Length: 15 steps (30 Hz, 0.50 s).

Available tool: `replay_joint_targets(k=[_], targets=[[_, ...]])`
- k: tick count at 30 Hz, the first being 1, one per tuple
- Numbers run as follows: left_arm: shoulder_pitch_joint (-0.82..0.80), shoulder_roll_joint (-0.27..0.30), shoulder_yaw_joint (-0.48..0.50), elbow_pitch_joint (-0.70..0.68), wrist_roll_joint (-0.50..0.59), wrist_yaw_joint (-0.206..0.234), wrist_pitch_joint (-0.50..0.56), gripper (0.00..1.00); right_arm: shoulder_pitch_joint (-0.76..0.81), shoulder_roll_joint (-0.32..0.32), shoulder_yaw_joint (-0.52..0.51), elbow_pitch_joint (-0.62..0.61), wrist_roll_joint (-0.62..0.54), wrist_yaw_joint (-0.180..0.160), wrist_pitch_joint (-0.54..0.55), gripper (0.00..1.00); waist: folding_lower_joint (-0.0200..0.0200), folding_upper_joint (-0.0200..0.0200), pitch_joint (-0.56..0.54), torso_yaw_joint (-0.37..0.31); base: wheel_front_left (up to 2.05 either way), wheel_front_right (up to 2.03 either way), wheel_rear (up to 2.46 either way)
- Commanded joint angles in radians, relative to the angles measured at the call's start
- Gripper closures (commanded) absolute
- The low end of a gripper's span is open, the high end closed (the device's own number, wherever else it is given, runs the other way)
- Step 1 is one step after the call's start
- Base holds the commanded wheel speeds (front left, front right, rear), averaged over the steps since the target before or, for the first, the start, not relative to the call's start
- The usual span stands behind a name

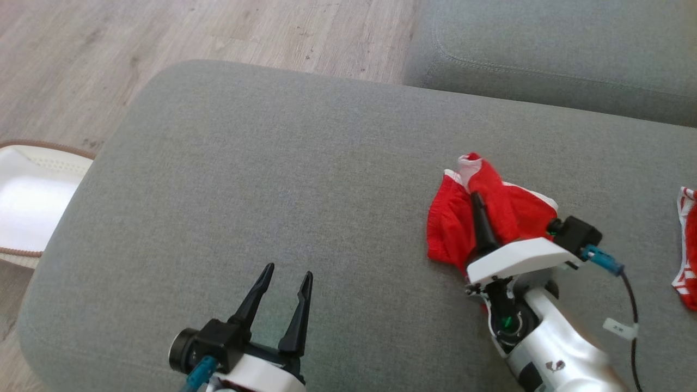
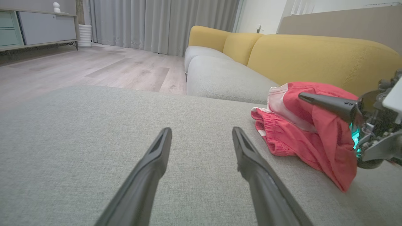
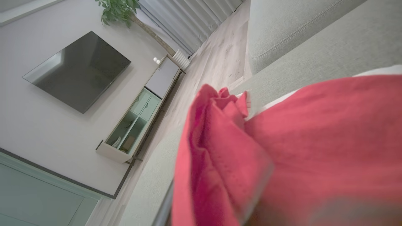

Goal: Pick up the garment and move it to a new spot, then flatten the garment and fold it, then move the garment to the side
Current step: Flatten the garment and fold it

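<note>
The garment (image 1: 512, 209) is a red piece with white trim, bunched up on the grey cushion (image 1: 272, 179) right of centre. My right gripper (image 1: 476, 198) is shut on its upper folds, and one dark finger (image 2: 326, 103) lies across the cloth. In the left wrist view the garment (image 2: 298, 141) drapes down from that finger, its lower edge on the cushion. Red fabric (image 3: 314, 141) hangs close in front of the right wrist camera. My left gripper (image 1: 288, 270) hovers open over bare cushion at the lower left, well apart from the garment, with nothing between its fingers (image 2: 150, 163).
A second red-and-white cloth (image 1: 687, 245) lies at the cushion's right edge. A white basket (image 1: 22, 201) stands on the wood floor to the left. Another grey seat cushion (image 1: 544, 49) lies beyond, with a yellow backrest (image 2: 314, 53) behind it.
</note>
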Motion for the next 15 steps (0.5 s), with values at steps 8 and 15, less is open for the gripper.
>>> replay_joint_targets(k=[8,15], targets=[[-0.032,0.0,0.027,-0.028,-0.038,-0.002,-0.01,0.0,-0.072,0.006,0.114,0.033,0.051,-0.001,-0.009,0.0,0.0,0.0,0.009,0.005,0.0,0.0,0.0],[-0.047,0.0,0.014,-0.036,-0.063,0.005,-0.01,0.0,-0.103,0.006,0.235,0.054,0.098,-0.001,0.002,0.0,0.0,0.0,0.015,0.012,0.0,0.0,0.0]])
